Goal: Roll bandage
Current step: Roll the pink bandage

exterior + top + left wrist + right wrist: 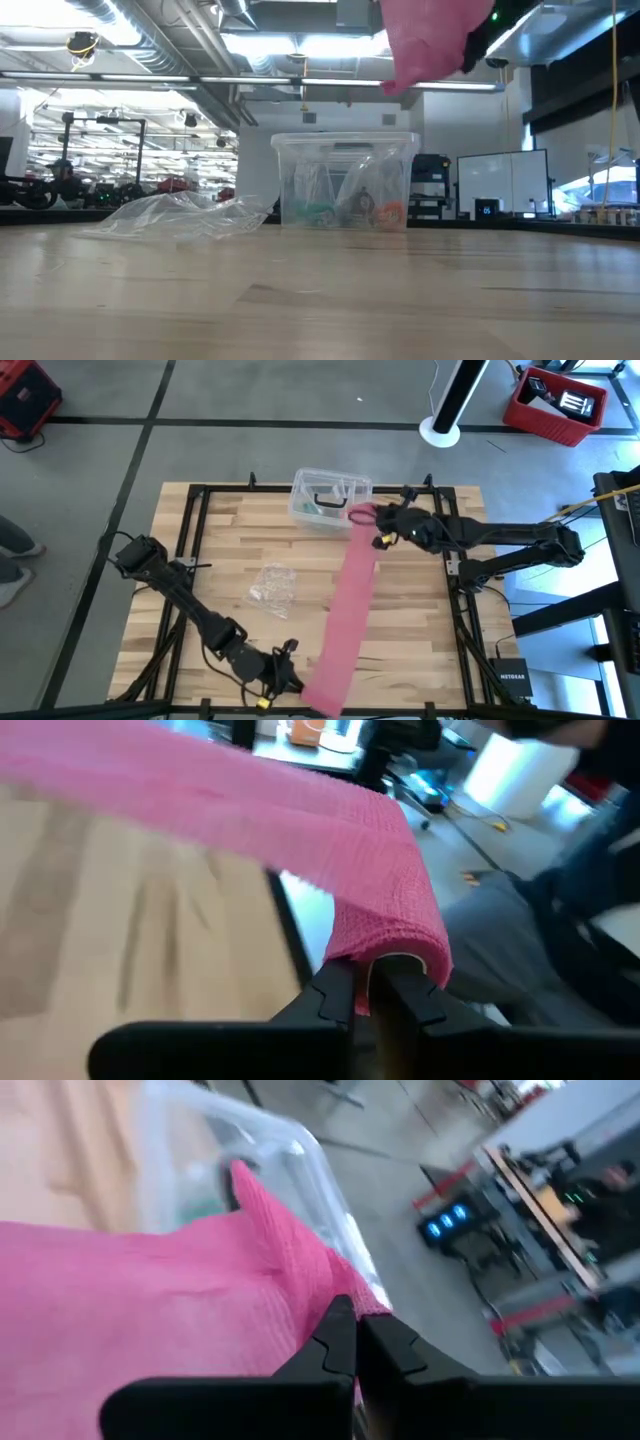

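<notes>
The bandage (350,605) is a long pink fabric strip, fully unrolled, running on a slant from just right of centre near the top of the high view down to the bottom centre. No turn of it has been wound yet that I can see — I judge the rolling itself is all still to do, and only the taking-up of the two ends is done.

My right tool (376,516), at the strip's upper end, is clamped tight on a pinched corner of the fabric. My left tool (291,679), at the lower end by the near edge of the table (210,560), is clenched too, with the cloth draped over and caught between its fingers (335,995).

Beside the upper end sits a clear plastic box (328,496); a crumpled clear wrapper (272,585) lies left of the strip, apart from it.

Hard to make out — in the low view only a pink fold shows at the top edge, cut off. Whether the strip's middle rests on the table or hangs just above it I cannot tell.
</notes>
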